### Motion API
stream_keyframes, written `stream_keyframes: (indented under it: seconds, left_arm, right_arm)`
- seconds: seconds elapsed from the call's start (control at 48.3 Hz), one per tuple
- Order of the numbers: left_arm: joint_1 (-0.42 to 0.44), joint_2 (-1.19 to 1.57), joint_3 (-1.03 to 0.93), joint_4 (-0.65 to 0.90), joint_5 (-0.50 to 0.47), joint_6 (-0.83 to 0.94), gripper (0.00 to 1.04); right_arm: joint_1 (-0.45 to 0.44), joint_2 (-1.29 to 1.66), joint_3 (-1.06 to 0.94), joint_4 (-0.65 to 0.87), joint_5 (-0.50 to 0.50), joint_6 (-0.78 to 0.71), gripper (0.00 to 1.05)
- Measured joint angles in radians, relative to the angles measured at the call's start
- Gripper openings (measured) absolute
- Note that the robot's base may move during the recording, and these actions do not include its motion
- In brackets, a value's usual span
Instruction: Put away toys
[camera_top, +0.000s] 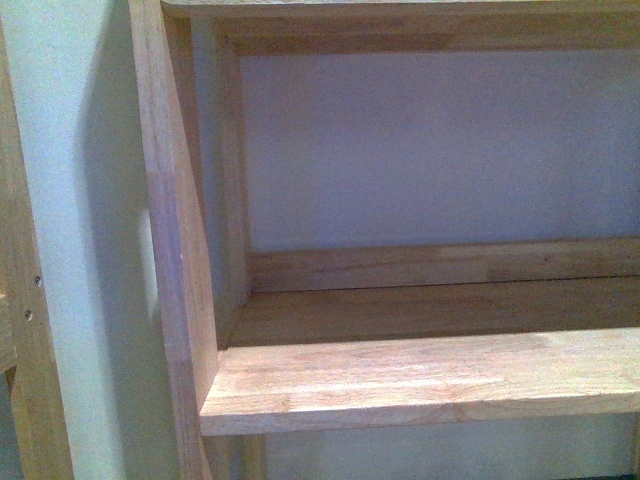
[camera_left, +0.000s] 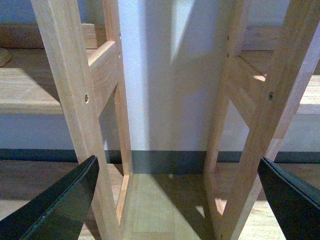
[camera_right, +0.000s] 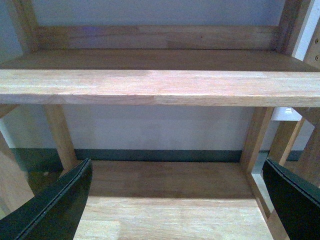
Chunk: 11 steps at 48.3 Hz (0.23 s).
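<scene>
Light wooden shelf board (camera_top: 420, 385) against pale wall (camera_top: 440, 150), left gripper (camera_left: 175, 200) fingers spread apart, right gripper (camera_right: 175, 200) likewise spread, both holding nothing.

Only the robot's fingers show: the left gripper (camera_left: 175, 200) has two flat black wedge-shaped blades with thin pale edges (one in each lower corner of the frame), and the right gripper (camera_right: 177, 200) has matching matte black blades.

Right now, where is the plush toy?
Not visible in any view: only bare wooden shelves and both open, empty grippers, left and right.
</scene>
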Motion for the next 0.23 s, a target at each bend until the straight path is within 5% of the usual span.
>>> stream_keyframes:
  seconds: [0.228]
  left_arm:
    - [0.0, 0.0, 0.0, 0.0, 0.0, 0.0, 0.99]
  right_arm:
    - [0.0, 0.0, 0.0, 0.0, 0.0, 0.0, 1.04]
